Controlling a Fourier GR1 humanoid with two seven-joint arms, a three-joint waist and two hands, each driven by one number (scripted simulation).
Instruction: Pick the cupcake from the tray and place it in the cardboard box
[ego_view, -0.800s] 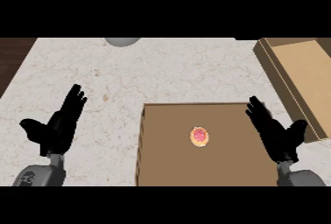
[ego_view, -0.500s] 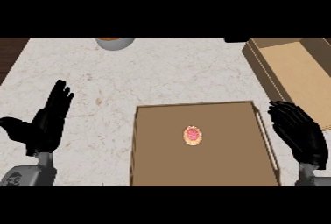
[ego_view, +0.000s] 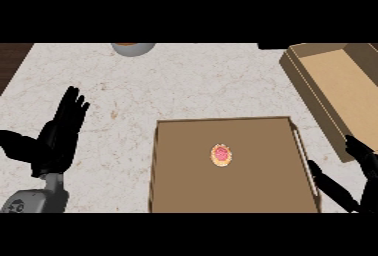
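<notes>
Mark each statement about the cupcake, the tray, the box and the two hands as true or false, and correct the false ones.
1. The cupcake lies on the tray. True.
2. The right hand holds the cupcake. False: it is open, beside the tray's right edge.
3. The cardboard box stands to the right, beyond the tray. True.
4. The left hand is inside the box. False: it is open over the counter, left of the tray.

Only the tray (ego_view: 177, 165)'s low rim stands around the cupcake (ego_view: 221, 154), open from above.
</notes>
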